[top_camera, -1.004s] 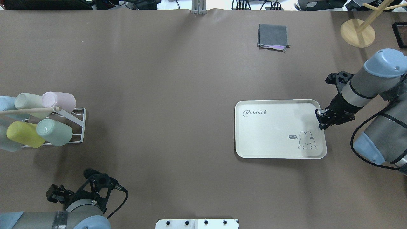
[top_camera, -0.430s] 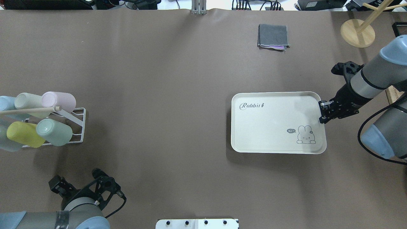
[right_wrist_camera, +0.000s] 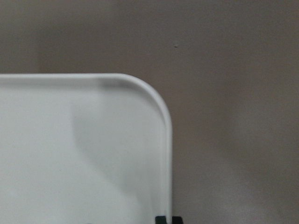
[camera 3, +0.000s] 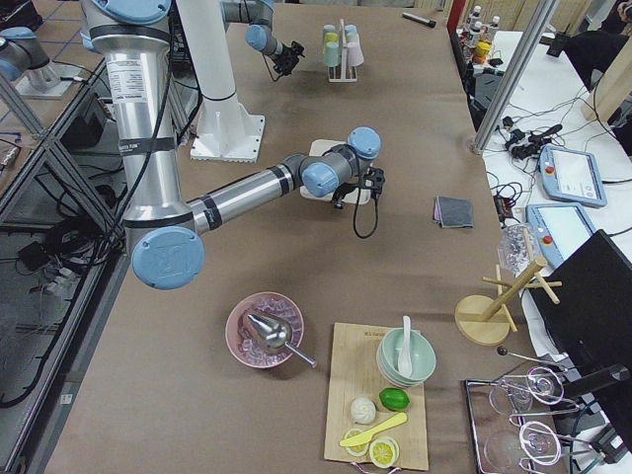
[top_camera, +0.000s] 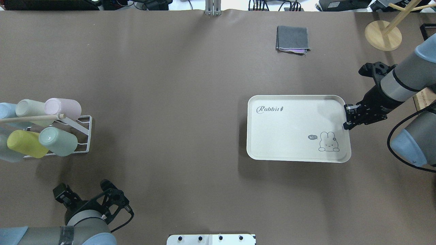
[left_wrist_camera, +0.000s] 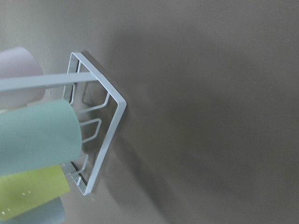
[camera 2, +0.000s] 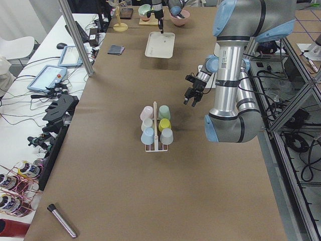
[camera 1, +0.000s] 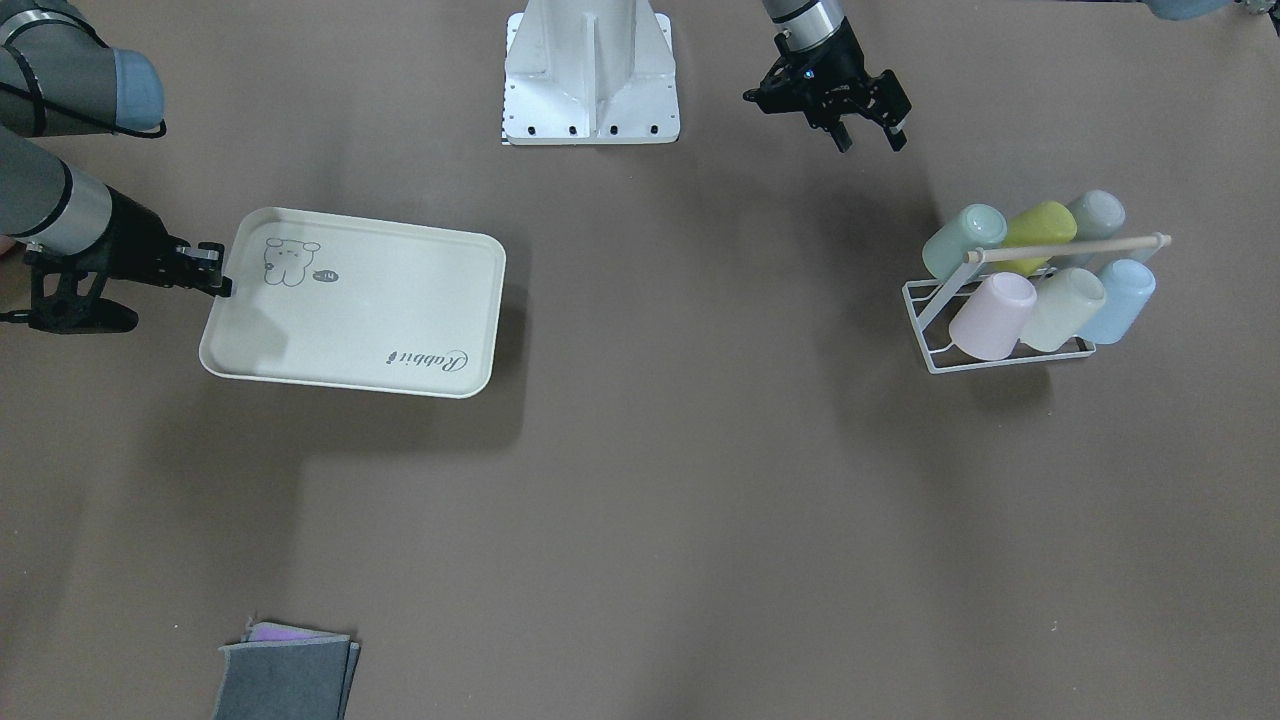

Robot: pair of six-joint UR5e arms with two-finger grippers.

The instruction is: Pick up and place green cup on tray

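Robotics lab: brown-covered table (top_camera: 177,85), aluminium frame post (camera 2: 76,37), teach pendants (camera 3: 566,176), trailing cables (camera 2: 15,118) across white side bench (camera 2: 35,55).

- We find the green cup (top_camera: 58,141) at the corner of the white wire rack (top_camera: 85,136) nearest the left gripper (camera 1: 868,135), with brown table (top_camera: 170,136) open on two sides.
- A yellow cup (top_camera: 25,143) sits just beside it; a wooden bar (top_camera: 30,118) tops the rack.
- The right gripper (top_camera: 347,119) pinches the right rim of the tray (top_camera: 289,149); other rims stand free.
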